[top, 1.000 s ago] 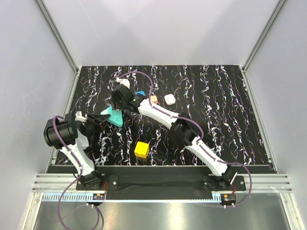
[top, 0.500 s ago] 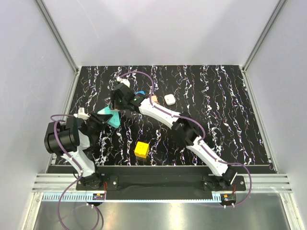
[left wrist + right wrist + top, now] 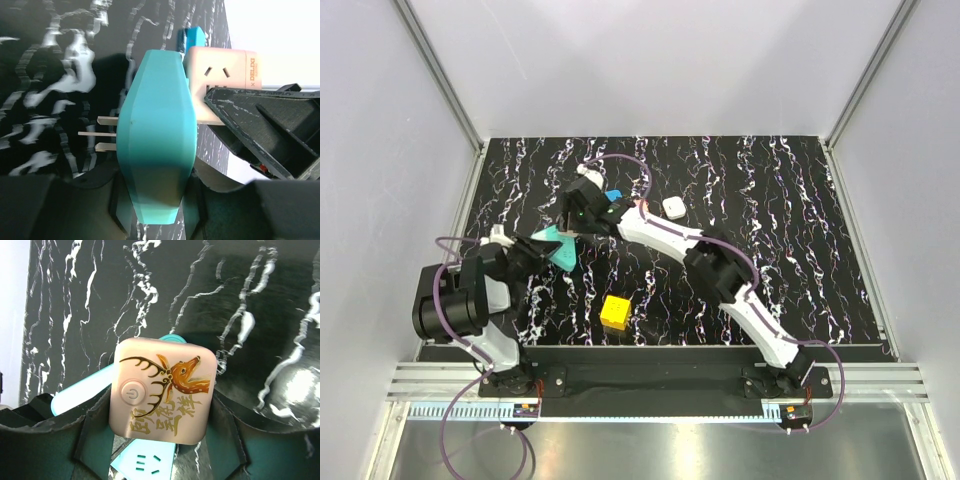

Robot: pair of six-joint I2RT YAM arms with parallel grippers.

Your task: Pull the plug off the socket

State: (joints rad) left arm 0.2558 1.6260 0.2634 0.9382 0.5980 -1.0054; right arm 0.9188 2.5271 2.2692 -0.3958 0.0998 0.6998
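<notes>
L gripper [image 3: 540, 246] is pinching socket [image 3: 157, 135] by its thin rim, toward table's [image 3: 790, 300] left edge; R gripper [image 3: 574, 216] is clamping plug [image 3: 162, 390] on two sides, plug sitting against socket's face; blue block [image 3: 613, 195] is lying just behind; wide open tabletop is stretching out to the R

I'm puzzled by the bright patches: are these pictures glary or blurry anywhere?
Right wrist view: the glossy black marbled tabletop throws a white glare patch at right, while the peach deer-printed cube is sharp. Left wrist view: the wall behind is blown out white; the flat teal plastic base looks crisp.
</notes>
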